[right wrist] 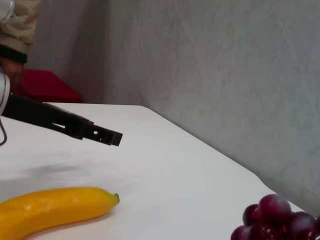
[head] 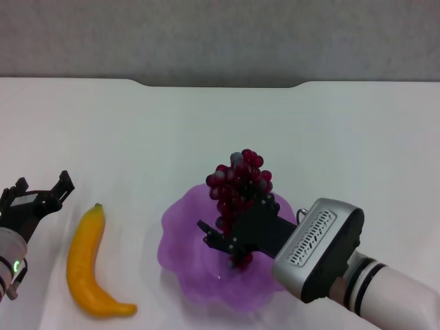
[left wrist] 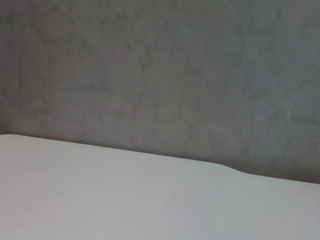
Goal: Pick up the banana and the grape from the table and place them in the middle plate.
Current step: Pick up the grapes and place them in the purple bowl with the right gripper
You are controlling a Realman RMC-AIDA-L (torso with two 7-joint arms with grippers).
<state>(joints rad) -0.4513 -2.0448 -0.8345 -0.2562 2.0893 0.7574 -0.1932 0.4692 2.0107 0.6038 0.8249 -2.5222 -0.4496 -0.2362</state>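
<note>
Grapes being let go over the purple dish, banana on the table

Grapes (head: 237,189) stood up in a dark red bunch above the middle plate (head: 182,237) when seen from the head camera, being let go low down by the right gripper (head: 232,249), whose black fingers were opening around the bunch's lower part. That arm reached in from the near right, its grey housing hanging over the dish's near right rim. Whether the lowest grapes touched the dish floor could not be told. To the left of the plate, well apart from it, the banana (head: 88,265) lay flat on the white table (head: 330,137), its dark tip pointing away from the robot. Just left of the banana hovered the left gripper (head: 42,194), its two black fingers spread apart with nothing between them.

From the left wrist camera, only the bare tabletop (left wrist: 125,200) and the grey wall (left wrist: 160,75) behind it showed, with the notch in the far edge visible.

From the right wrist camera, the banana (right wrist: 52,207) lay on the table (right wrist: 165,175), tip toward the grapes (right wrist: 275,220), which crowded one corner. Above and beyond the banana, clear of it, stretched one black finger of the left gripper (right wrist: 95,132).
</note>
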